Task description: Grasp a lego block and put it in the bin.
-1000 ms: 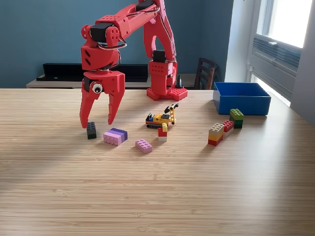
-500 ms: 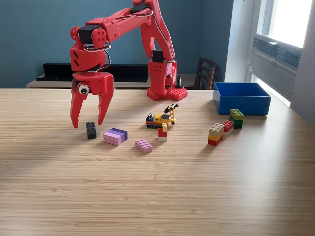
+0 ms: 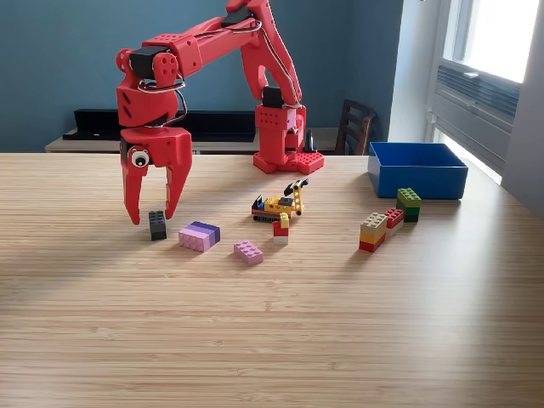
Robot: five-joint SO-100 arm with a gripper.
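1. While I am holding the pincer (image 3: 151,215) spread and empty over the black block (image 3: 157,225), I am judging it needs centring so the tips straddle it.
2. Just to its right in the exterior view, the purple block (image 3: 199,235) is clear of the closing path.
3. Far right, the bin (image 3: 416,169) is waiting on the table (image 3: 272,331), with the toy digger (image 3: 280,204) lying between.

The red arm reaches toward the exterior view's left, its gripper (image 3: 151,217) pointing down with jaws spread over a black block (image 3: 158,225) on the wooden table (image 3: 272,331). Just to the right lie a pink-and-purple block (image 3: 199,235), a pink block (image 3: 248,252) and a small yellow toy digger (image 3: 280,204). Stacked blocks (image 3: 389,220) sit near the blue bin (image 3: 416,169).
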